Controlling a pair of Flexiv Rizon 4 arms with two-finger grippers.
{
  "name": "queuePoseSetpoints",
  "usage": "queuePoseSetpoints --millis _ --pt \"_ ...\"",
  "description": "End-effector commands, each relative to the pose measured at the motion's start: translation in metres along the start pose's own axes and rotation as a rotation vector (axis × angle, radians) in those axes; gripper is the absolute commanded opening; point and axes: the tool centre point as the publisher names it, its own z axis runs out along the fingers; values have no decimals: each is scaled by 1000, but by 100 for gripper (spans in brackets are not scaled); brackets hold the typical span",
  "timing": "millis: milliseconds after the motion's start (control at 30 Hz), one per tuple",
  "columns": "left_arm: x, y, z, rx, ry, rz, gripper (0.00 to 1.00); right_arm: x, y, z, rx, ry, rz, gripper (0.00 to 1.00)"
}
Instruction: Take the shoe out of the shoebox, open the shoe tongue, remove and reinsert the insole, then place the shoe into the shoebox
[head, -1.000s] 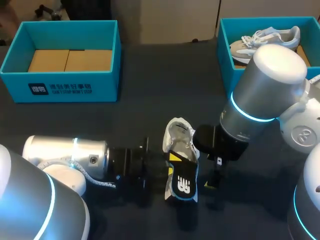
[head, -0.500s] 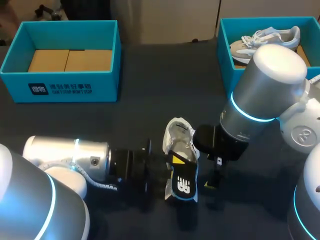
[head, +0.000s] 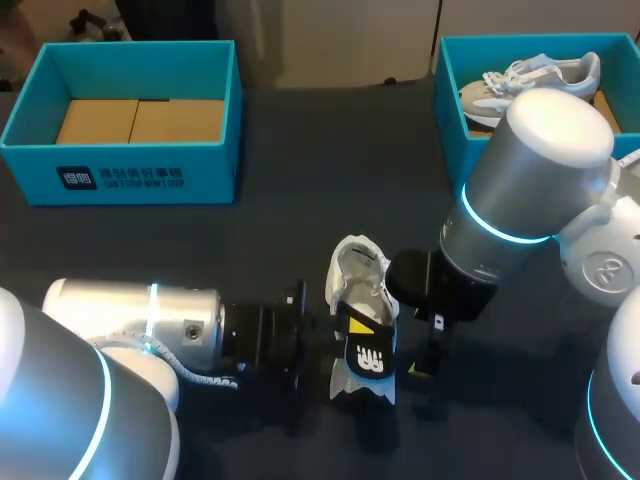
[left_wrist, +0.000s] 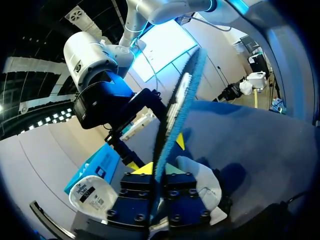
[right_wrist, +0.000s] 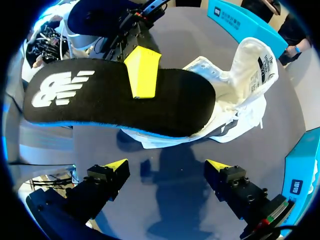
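Between blue boxes (head: 150, 178), left pincer (left_wrist: 159, 167) clamps insole (right_wrist: 120, 97), right pincer (right_wrist: 166, 165) apart, seemingly beside shoe (right_wrist: 250, 65).

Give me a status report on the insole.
Left gripper shut on black insole, one end over the white shoe. Right gripper open beside shoe, touching nothing.

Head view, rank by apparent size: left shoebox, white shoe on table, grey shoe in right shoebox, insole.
1. Left shoebox, clearly largest.
2. White shoe and grey shoe in the right shoebox: look alike, both partly covered, and the grey one is farther off, so unranked.
3. Insole, smallest.
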Motion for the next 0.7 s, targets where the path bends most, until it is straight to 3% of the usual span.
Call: queuePoseSetpoints --millis 33,700 --pt "2 3 4 2 -9 4 0 1 0 1 0 -1 0 100" --pt "-10 25 12 6 -26 99 0 1 0 1 0 -1 0 100"
